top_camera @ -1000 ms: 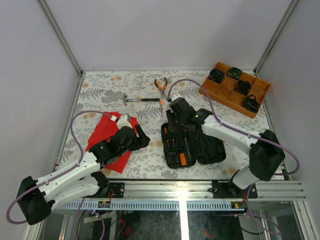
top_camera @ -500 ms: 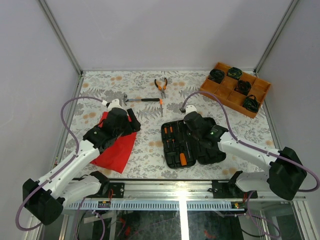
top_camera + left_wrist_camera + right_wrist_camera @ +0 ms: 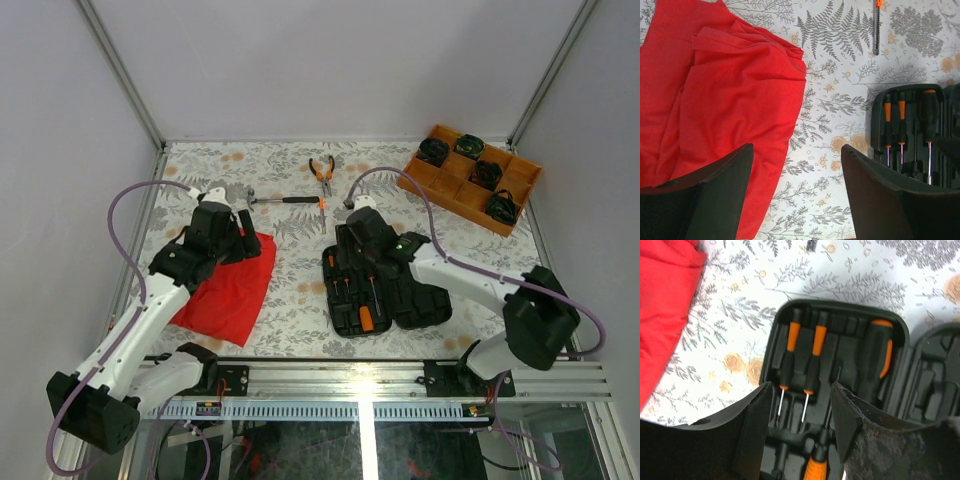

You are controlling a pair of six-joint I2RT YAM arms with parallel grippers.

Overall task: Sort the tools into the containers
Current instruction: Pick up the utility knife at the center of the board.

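Sorting bench, seen from above: the black tool case (image 3: 425,300) is laid open at the middle of the floral table (image 3: 300,262), with orange-and-black screwdrivers (image 3: 790,351) seated in the moulded slots of its left half. The right gripper (image 3: 801,386) is held low over those slots, its jaws parted and nothing gripped between them. The left gripper (image 3: 796,152) is poised above the edge of the red cloth (image 3: 225,290), left of the case; its jaws are likewise spread wide and empty. Beyond the case, towards the far side of the table, the hammer (image 3: 283,200), the pliers (image 3: 321,168) and a loose utility knife are left lying outside it. An orange tray (image 3: 445,185) of black round items is placed at the far right corner.
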